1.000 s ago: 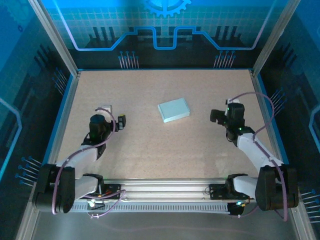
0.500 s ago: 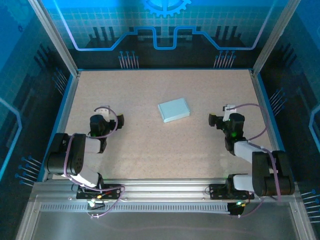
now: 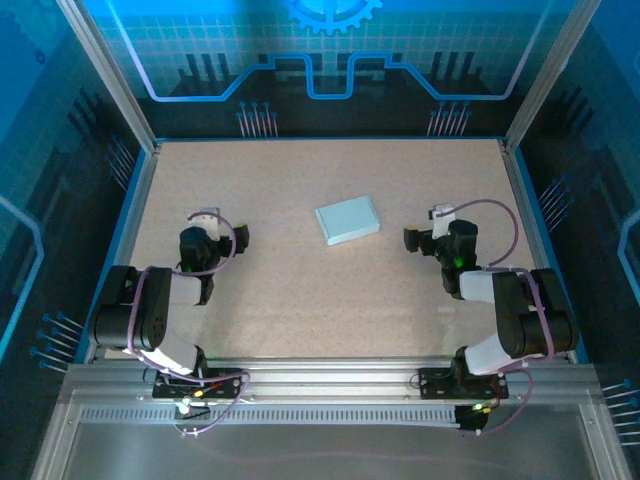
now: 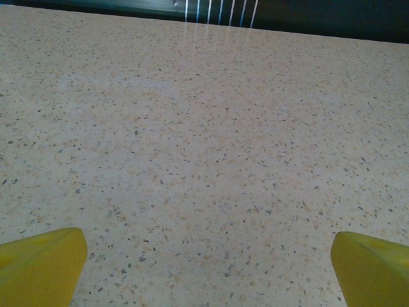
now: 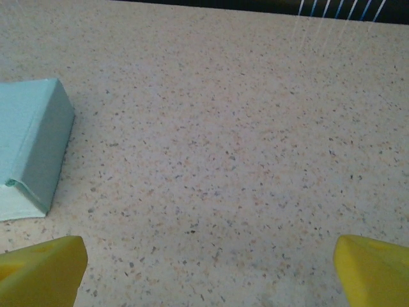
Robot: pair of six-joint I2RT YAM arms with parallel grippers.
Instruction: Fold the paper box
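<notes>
The paper box [image 3: 348,220] is a small flat pale mint rectangle lying closed near the middle of the speckled table [image 3: 300,290]. In the right wrist view the paper box [image 5: 32,144] lies at the left edge, its side wall and one end showing. My right gripper [image 3: 425,226] stands open a short way right of the box, apart from it. Its yellow fingertips [image 5: 41,268] are spread wide over bare table. My left gripper [image 3: 224,226] is open well to the left of the box. Nothing lies between its yellow fingertips [image 4: 38,262].
A blue rim [image 3: 135,215] and metal posts [image 3: 108,75] border the table on the left, right and back. A metal rail [image 3: 330,385] carrying the arm bases runs along the near edge. Both arms sit folded low close to that rail.
Both arms have come down lower, their elbows moving forward. The right gripper has drifted left, a little nearer the box. The box has not moved and both grippers stayed open.
</notes>
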